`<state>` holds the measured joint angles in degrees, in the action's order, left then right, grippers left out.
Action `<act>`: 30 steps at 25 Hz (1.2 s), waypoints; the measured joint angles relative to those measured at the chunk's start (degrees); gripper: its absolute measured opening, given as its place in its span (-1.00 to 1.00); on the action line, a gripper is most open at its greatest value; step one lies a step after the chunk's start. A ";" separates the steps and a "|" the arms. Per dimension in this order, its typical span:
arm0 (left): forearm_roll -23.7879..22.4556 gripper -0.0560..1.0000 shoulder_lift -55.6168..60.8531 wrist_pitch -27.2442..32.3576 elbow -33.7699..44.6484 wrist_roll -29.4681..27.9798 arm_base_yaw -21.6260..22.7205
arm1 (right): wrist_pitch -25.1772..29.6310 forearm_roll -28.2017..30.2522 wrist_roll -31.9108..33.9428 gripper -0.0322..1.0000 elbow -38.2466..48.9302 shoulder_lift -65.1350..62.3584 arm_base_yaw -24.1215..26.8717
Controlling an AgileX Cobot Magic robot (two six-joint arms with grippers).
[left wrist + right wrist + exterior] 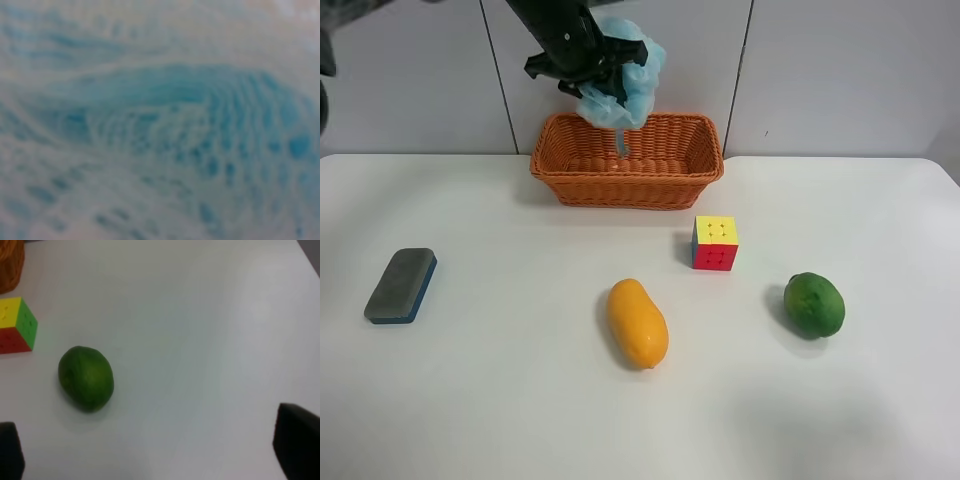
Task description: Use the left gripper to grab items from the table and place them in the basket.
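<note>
My left gripper (pixel 597 72) is shut on the light-blue bath pouf (pixel 628 72) and holds it in the air above the back of the wicker basket (pixel 570 187). The pouf's ribbon hangs down into the basket. The pouf's mesh (pixel 160 120) fills the left wrist view, blurred. On the white table (pixel 500 400) lie the grey-and-blue eraser (pixel 401 285) at the view's left, the mango (pixel 638 323) in the middle, the puzzle cube (pixel 715 243) and the green fruit (pixel 814 304). My right gripper (pixel 155 452) is open and empty above the table, apart from the green fruit (pixel 86 378).
The basket stands at the table's far edge against a white panelled wall. In the right wrist view the cube (pixel 17 325) and a corner of the basket (pixel 10 265) show beyond the green fruit. The right arm does not show in the exterior view.
</note>
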<state>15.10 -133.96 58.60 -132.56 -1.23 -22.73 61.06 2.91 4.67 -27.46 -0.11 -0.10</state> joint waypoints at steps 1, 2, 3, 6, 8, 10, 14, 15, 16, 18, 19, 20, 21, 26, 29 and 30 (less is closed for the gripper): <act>0.44 -0.29 -1.42 -0.78 0.00 0.04 0.00 | 0.00 0.00 0.00 0.98 0.00 0.00 0.00; 0.76 -0.29 -2.90 -1.40 0.00 0.10 0.00 | 0.00 0.00 0.00 0.98 0.00 0.00 0.00; 1.14 -0.29 -4.42 -1.80 0.00 0.17 0.00 | 0.00 0.00 0.00 0.98 0.00 0.00 0.00; 1.38 -0.29 -8.43 -3.22 0.00 0.67 0.00 | 0.00 0.00 0.00 0.98 0.00 0.00 0.00; 1.58 -0.29 -10.36 -4.21 0.00 0.89 0.00 | 0.00 0.00 0.00 0.98 0.00 0.00 0.00; 1.68 -0.29 -11.44 -4.94 0.00 1.23 0.00 | 0.00 0.00 0.00 0.98 0.00 0.00 0.00; 1.95 0.23 -11.47 -5.46 0.00 2.16 0.00 | 0.00 0.00 0.00 0.98 0.00 0.00 0.00; 2.01 0.51 -11.47 -5.59 0.00 2.16 0.00 | 0.00 0.00 0.00 0.98 0.00 0.00 0.00; 2.01 0.72 -11.47 -5.59 0.00 2.16 0.00 | 0.00 0.00 0.00 0.98 0.00 0.00 0.00; 2.06 0.90 -11.47 -5.38 0.00 2.16 0.00 | 0.00 0.00 0.00 0.98 0.00 0.00 0.00; 2.13 0.94 -11.35 -5.22 -0.06 2.16 0.00 | 0.00 0.00 0.00 0.98 0.00 0.00 0.00; 2.20 0.96 -11.01 -4.77 -0.06 2.16 0.00 | 0.00 0.00 0.00 0.98 0.00 0.00 0.00; 2.20 0.97 -10.53 -4.09 -0.06 2.16 0.00 | 0.00 0.00 0.00 0.98 0.00 0.00 0.00; -0.78 0.99 -4.50 2.28 -0.06 1.89 0.00 | 0.00 0.00 0.00 0.98 0.00 0.00 0.00; -3.98 0.99 0.38 8.21 -0.06 1.23 0.00 | 0.00 0.00 0.00 0.98 0.00 0.00 0.00; -4.91 0.99 2.03 9.35 -0.06 1.23 0.00 | 0.00 0.00 0.00 0.98 0.00 0.00 0.00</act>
<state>10.19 -131.92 67.95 -132.62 0.00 -22.73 61.06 2.91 4.67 -27.46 -0.11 -0.10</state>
